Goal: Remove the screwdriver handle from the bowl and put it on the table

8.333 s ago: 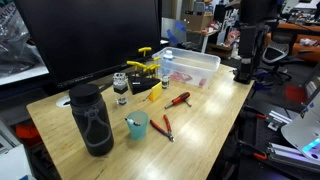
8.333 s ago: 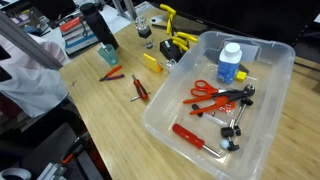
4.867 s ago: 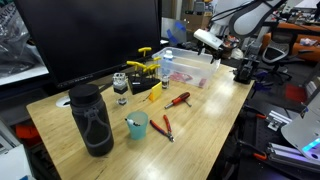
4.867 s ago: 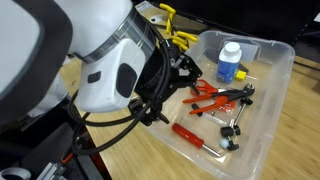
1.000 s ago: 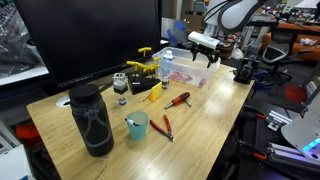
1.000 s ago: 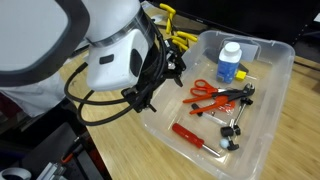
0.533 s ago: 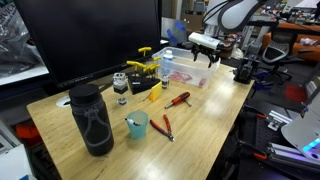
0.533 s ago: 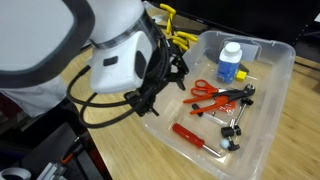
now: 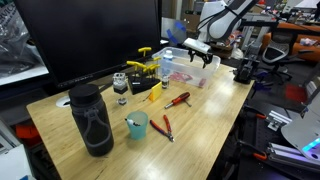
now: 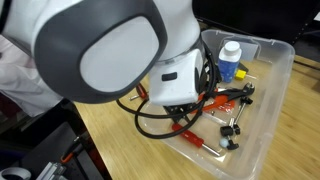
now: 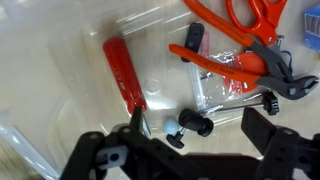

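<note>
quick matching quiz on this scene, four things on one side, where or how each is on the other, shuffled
Things:
1. red plastic screwdriver handle
2. small teal cup
3. white-capped blue bottle
4. black claw

Place or state:
a. open, hanging over the clear plastic tub
b. on the wooden table, outside the tub
c. standing inside the tub
d. lying flat on the tub floor

Pairs: 1-d, 2-b, 3-c, 4-a
</note>
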Tool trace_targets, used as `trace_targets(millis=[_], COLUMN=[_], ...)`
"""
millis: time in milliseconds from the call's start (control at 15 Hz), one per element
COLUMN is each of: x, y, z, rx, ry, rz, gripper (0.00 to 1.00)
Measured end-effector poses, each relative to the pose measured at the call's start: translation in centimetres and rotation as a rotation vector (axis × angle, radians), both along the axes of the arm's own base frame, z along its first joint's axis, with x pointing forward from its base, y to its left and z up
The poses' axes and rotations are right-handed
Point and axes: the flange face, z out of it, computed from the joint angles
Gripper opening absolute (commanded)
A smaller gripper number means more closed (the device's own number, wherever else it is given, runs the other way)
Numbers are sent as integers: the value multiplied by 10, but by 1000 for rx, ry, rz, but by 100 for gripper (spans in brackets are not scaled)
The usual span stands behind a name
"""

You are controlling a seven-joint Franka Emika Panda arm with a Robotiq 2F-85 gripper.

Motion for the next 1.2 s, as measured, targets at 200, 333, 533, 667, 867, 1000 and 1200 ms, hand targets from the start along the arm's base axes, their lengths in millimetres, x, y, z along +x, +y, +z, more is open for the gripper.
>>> trace_targets(millis=[200,333,533,667,867,1000,1200], x=[0,0,-1,0,0,-1,0], y=[-1,-1,-1,2,4,1,0], z=[0,0,-2,-3,-3,-14,-47], rx=[0,0,3,15,28,23,22], ry=[0,0,3,0,-1,17,70], rz=[-2,-2,-11,-23,-39,-54,-66], gripper=[100,100,100,100,100,100,100])
